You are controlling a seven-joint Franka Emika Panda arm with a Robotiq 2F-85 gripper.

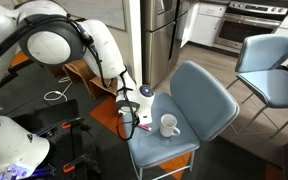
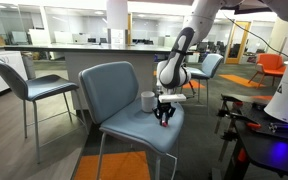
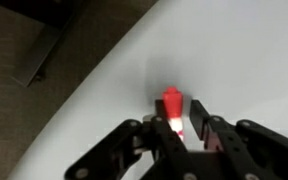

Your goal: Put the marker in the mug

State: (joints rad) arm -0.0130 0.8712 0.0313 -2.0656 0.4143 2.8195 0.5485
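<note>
The red-pink marker (image 3: pixel 172 108) lies flat between my gripper's (image 3: pixel 181 128) black fingers, which are closing on it at the pale blue-grey chair seat (image 3: pixel 234 50). In both exterior views the gripper (image 1: pixel 133 121) (image 2: pixel 164 113) hangs low over the seat's front part. The white mug (image 1: pixel 169 125) (image 2: pixel 148 100) stands upright on the same seat, a short way to the side of the gripper and apart from it. The mug is not in the wrist view.
The mug's chair (image 1: pixel 206 95) (image 2: pixel 114 85) has a raised backrest behind the mug. A second matching chair (image 1: pixel 274 65) (image 2: pixel 29 80) stands nearby. Orange floor (image 2: pixel 114 165) and cabled equipment (image 1: pixel 54 130) lie beside the robot base.
</note>
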